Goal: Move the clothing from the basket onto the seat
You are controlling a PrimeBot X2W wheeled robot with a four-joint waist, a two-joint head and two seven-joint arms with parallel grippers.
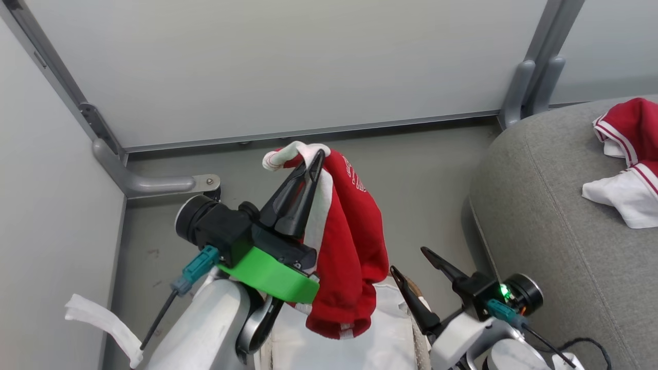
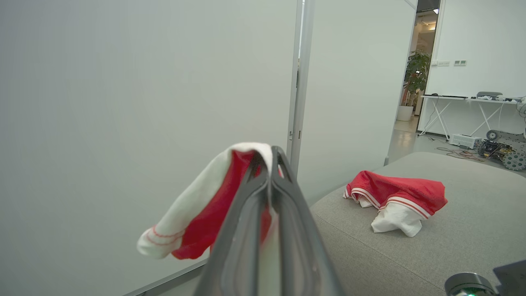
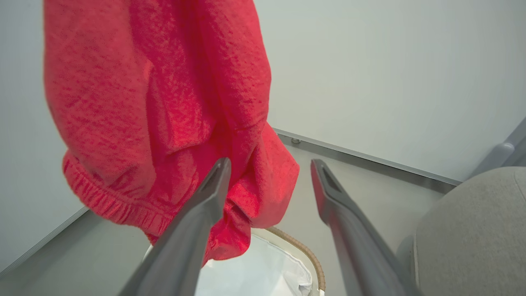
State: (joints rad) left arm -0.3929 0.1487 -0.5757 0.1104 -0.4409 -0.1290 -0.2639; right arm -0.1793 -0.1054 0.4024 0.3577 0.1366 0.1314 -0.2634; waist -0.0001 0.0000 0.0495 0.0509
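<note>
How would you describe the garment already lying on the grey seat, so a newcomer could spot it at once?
Find the big grey seat on the head view's right. On it lies a crumpled red garment with white panels and striped trim. The other red garment hangs pinched in the left gripper; this one rests on the cushion, touched by nothing.

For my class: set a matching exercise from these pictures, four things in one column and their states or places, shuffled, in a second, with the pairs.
1. left gripper
2. right gripper
3. second garment
4. basket

a. open, holding nothing
b. lying on the seat
c. shut on the hanging garment
d. under the hanging garment, white liner inside

Pairs: 1-c, 2-a, 3-b, 4-d
</note>
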